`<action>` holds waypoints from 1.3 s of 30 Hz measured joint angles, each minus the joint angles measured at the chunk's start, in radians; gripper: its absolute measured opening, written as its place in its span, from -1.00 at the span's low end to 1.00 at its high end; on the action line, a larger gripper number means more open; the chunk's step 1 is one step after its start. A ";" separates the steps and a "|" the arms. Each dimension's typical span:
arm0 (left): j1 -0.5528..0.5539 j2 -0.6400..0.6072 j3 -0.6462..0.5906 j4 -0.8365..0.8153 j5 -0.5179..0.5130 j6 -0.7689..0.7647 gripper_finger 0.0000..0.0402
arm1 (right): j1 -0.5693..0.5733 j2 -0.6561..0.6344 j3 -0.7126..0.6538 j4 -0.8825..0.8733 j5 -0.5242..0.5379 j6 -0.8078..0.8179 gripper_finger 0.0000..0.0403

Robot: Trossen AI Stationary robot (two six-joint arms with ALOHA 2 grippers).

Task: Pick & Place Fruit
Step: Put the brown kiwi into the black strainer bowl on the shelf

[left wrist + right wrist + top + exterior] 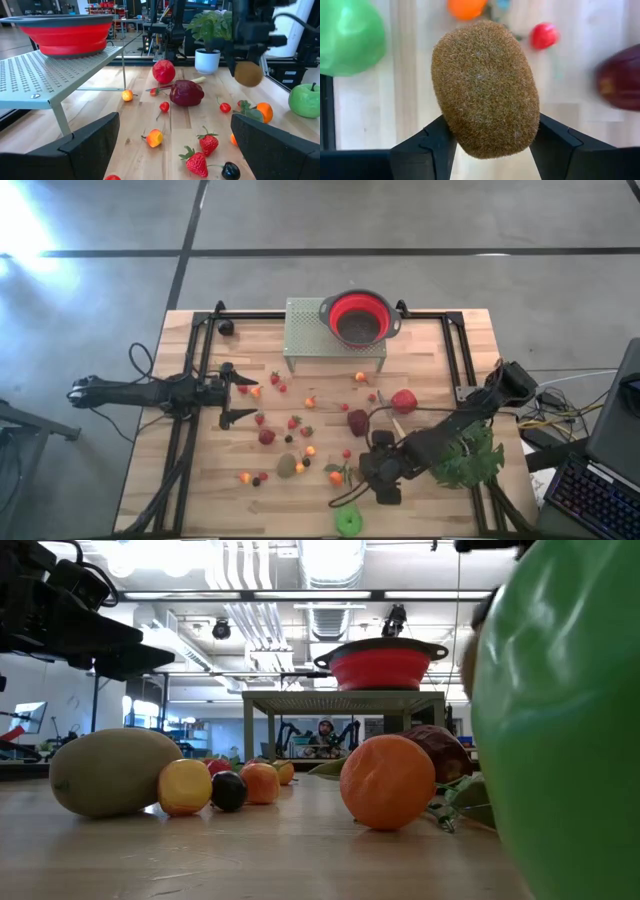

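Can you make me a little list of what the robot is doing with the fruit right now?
right gripper: shut on a brown kiwi, lifted above the table
left gripper: open, empty, waiting at the table's left
red bowl: on the metal stand, far side
green apple: near edge of the table
other fruit: scattered across the wooden table
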 joint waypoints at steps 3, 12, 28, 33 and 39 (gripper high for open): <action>0.000 0.000 0.000 0.000 0.000 0.000 0.93 | -0.033 -0.039 0.021 -0.036 0.019 -0.030 -0.03; 0.000 0.000 0.000 0.000 0.000 0.000 0.93 | -0.148 -0.196 0.069 -0.084 0.103 -0.208 0.00; 0.000 0.000 0.000 0.000 0.000 0.000 0.93 | -0.667 -0.430 0.134 -0.025 0.145 -0.509 -0.01; 0.000 0.000 0.000 0.000 0.000 0.000 0.93 | -0.857 -0.411 0.134 -0.009 -0.004 -0.504 -0.02; 0.000 0.000 0.000 0.000 0.000 0.000 0.93 | -0.994 -0.348 0.134 -0.004 -0.032 -0.521 0.01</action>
